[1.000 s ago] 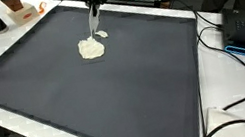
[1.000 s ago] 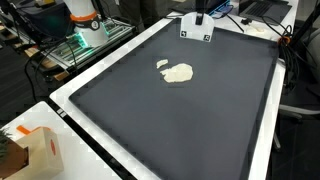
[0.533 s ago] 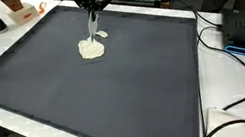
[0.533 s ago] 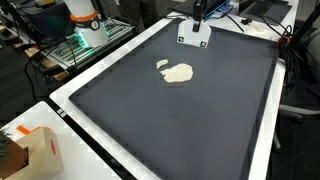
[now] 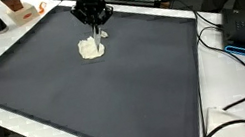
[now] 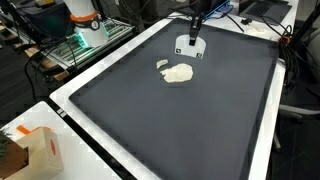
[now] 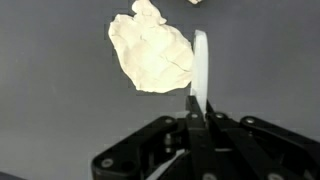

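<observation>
Matting (image 5: 116,90), dark and broad, carries a cream dough lump (image 7: 150,58) near one edge, soft and probably sticky. Just beside it the gripper (image 7: 199,116) pinches a thin white card (image 7: 201,65), jaws narrow on its upper edge. The card seems light and stiff.

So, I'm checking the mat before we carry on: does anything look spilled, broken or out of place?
One thing: a small scrap lies apart from the cream lump on the dark mat, as if broken off. The tool grips a thin white card, edge-on in the wrist view, close beside the lump. Nothing looks spilled.
</observation>
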